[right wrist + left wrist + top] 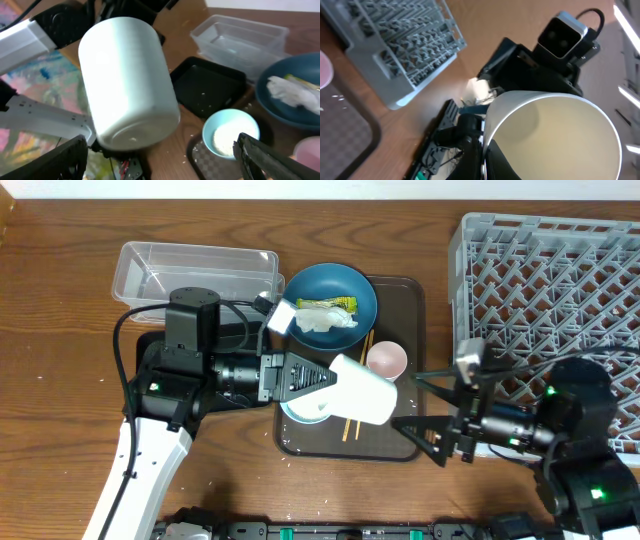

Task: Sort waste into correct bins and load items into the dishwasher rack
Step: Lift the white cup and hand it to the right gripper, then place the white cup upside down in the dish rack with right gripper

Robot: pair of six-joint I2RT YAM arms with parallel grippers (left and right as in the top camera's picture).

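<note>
Smooth glossy white cup [127,82], wood-grain table [60,310], clear plastic tub [150,258], matt grey plastic rack [545,280]

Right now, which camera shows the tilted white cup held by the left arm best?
Right wrist. The white cup is large in its frame, side wall and base both plain, tipped on its side. Left wrist shows only the rim and empty inside. Overhead shows it small, over the brown tray, held by the left gripper.

white cup [365,391], dark-blue dish [322,286], grey lattice rack [540,268]
</note>
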